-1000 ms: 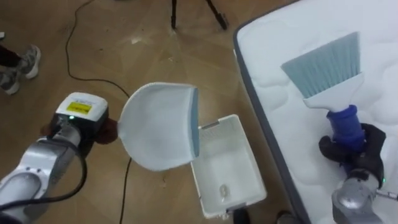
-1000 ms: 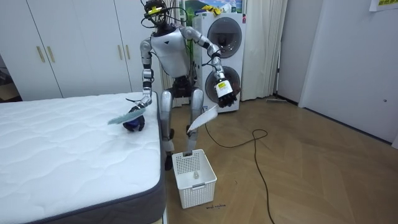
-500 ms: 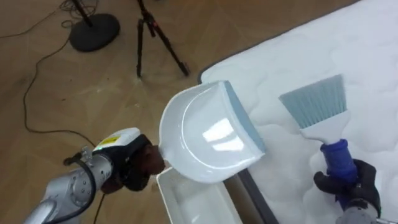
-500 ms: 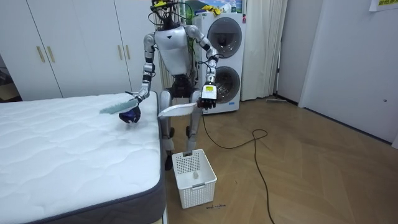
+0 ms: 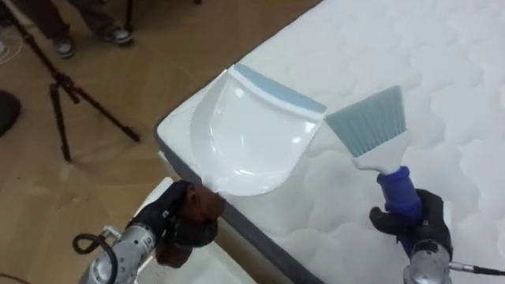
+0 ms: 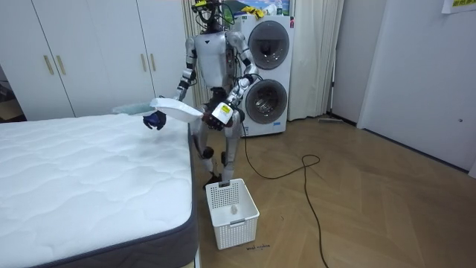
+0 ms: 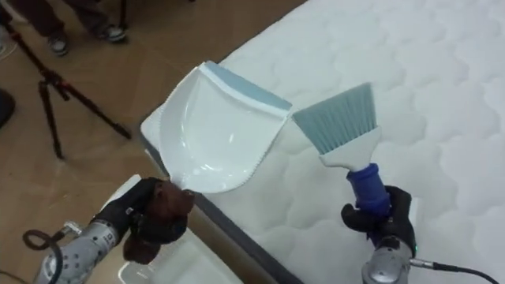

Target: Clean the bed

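A white dustpan with a blue-grey lip hovers over the corner of the white quilted mattress, its mouth facing the bed. My left hand is shut on its brown handle, just off the mattress edge. To the right, a brush with pale blue bristles and a blue handle points at the dustpan's lip, a small gap between them. My right hand is shut on the blue handle above the bed. In the room view the dustpan and the brush are held over the bed's far corner.
A white slotted basket stands on the wooden floor beside the bed, its rim below my left hand. A black tripod and a person's shoes are on the floor to the left. Stacked washing machines stand behind me.
I have turned from the basket to the bed. The dustpan has swung from above the basket to over the mattress corner, and the brush has risen with the right arm.
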